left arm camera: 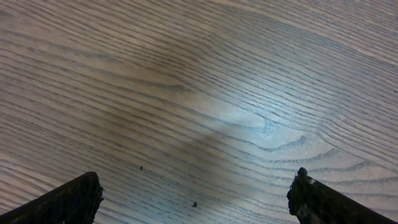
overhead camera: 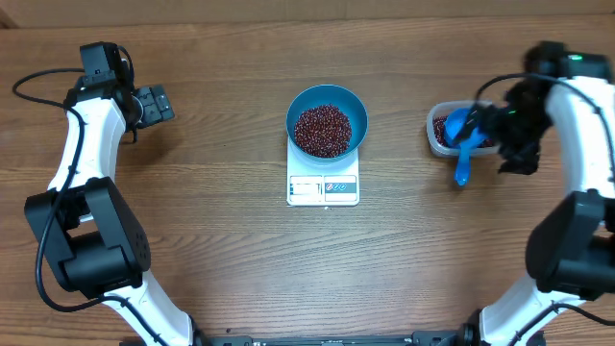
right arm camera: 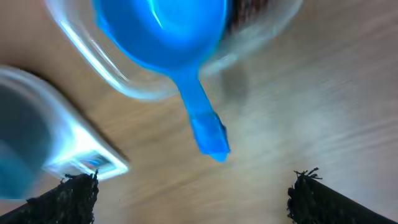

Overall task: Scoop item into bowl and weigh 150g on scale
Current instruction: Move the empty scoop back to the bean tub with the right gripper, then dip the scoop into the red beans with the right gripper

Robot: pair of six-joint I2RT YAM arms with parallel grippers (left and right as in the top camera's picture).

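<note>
Beans (overhead camera: 323, 131) sit heaped in the blue bowl (overhead camera: 357, 111), parked on the scale (overhead camera: 323, 189) mid-table. They're loose and roll everywhere, so I'd only move them with the scoop (right arm camera: 174, 50): light, stiff plastic, grab its handle. It's lying on the tub (overhead camera: 432, 133), handle poking out. Right gripper (right arm camera: 193, 185) is spread wide and empty, left gripper (left arm camera: 196, 186) too

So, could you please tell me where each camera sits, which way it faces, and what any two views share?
Overhead: above the table, looking straight down on bowl, scale, tub; left arm, right arm show.
Left wrist: on left arm, facing bare table; left gripper's open fingertips show.
Right wrist: on right arm, facing scoop in tub; right gripper open.
Shared: overhead and right wrist both show scoop and tub.
</note>
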